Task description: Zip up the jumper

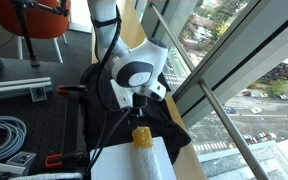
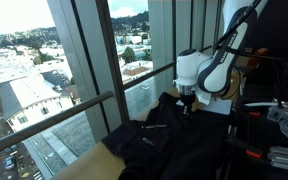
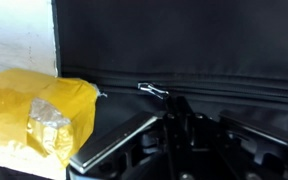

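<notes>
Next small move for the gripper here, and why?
Probably draw the zip pull along the zip if it is held, or close on it first if not. In the wrist view the silver pull lies on the black jumper at the gripper's tip; the jaws are nearly closed, but whether they have grasped it is unclear.

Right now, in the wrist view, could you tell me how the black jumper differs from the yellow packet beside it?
The jumper is black; the yellow packet is bright yellow. The jumper lies fairly smooth; the packet is crumpled and glossy. The jumper fills most of the view; the packet only a corner. Both lie side by side.
</notes>
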Robot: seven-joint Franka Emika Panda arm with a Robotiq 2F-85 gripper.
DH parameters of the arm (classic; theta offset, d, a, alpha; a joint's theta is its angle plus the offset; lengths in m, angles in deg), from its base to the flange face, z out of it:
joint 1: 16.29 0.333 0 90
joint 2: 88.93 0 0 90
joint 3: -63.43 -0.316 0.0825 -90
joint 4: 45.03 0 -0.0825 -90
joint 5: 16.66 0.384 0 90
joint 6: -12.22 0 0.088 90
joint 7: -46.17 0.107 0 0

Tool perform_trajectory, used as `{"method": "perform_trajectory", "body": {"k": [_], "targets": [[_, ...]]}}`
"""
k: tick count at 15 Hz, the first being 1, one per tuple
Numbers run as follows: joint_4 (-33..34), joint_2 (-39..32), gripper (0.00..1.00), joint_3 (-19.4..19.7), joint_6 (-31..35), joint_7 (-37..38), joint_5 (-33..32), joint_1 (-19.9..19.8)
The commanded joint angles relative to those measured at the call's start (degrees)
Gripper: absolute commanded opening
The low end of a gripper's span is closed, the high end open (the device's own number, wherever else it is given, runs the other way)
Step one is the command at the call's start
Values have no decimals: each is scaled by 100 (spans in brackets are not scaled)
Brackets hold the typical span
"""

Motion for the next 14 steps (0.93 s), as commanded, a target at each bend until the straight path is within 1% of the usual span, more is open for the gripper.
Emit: {"method": "perform_trajectory", "body": {"k": [1, 14], "targets": [[196, 0, 2, -86, -99, -103, 190, 172], [395, -37, 2, -353, -427, 25, 122, 937]]}}
